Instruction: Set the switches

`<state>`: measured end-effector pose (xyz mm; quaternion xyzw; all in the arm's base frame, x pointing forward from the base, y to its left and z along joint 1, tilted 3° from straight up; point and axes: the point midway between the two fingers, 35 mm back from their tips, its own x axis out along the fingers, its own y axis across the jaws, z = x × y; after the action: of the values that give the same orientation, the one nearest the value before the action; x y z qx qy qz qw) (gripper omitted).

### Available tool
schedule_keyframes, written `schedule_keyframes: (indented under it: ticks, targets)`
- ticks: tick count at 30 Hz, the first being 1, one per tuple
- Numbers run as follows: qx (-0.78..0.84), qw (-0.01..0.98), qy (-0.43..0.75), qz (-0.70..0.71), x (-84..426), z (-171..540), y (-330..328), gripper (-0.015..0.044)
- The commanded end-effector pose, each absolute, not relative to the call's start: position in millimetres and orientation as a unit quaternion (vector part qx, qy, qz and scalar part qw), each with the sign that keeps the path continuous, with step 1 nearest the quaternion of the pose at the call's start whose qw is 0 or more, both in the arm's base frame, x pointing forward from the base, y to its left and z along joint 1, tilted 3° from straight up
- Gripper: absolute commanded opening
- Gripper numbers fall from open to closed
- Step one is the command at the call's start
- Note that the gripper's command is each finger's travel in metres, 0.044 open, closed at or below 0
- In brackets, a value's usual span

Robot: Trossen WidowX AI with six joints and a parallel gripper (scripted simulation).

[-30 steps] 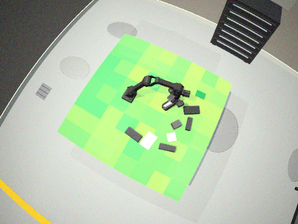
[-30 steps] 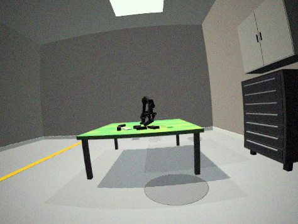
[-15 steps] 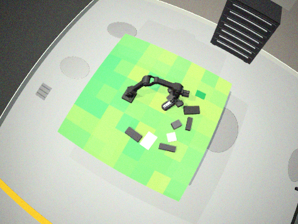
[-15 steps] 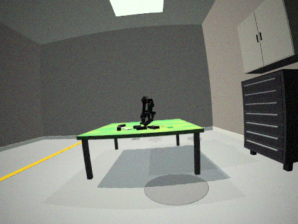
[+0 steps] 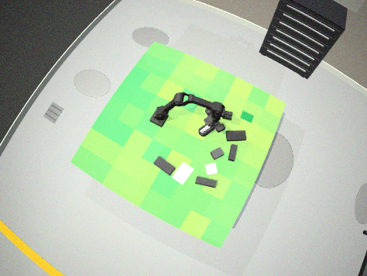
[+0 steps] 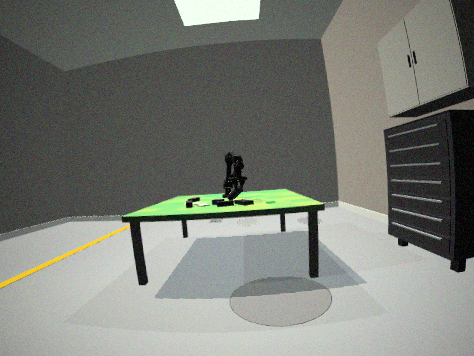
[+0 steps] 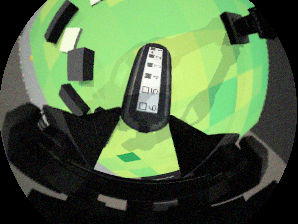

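The dark grey controller unit point(image 5: 206, 130) point(image 7: 128, 107) shows its underside, with the white label towards the wrist camera. It looks tilted, its far end farther from the camera. On the label, squares 2, 3 and 4 are filled and squares 5 and 6 are empty; square 1 is too foreshortened to read surely. My gripper point(image 5: 214, 123) point(image 7: 145, 113) has its fingers against both long sides of the unit near the square-6 end, and looks shut on it, low over the bench. The rocker switches face away and are hidden.
Dark blocks point(image 5: 236, 136) point(image 5: 232, 153) point(image 5: 217, 153) point(image 7: 80, 64) lie beside the unit; others point(image 5: 206, 181) point(image 5: 164, 165) lie farther off. Two white pieces point(image 5: 183, 173) point(image 5: 211, 169) lie among them. A flat green patch point(image 5: 247, 116) point(image 7: 128, 157) is beyond the gripper.
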<state>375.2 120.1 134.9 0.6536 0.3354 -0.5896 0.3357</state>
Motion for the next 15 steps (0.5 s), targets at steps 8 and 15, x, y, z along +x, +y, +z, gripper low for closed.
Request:
schedule_keyframes:
  ticks: [8,15]
  targets:
    - [0.652,0.337,0.333,-0.592,369.8,140.7,109.7,0.0336]
    - [0.652,0.337,0.333,-0.592,367.0,143.4,105.6,0.0336]
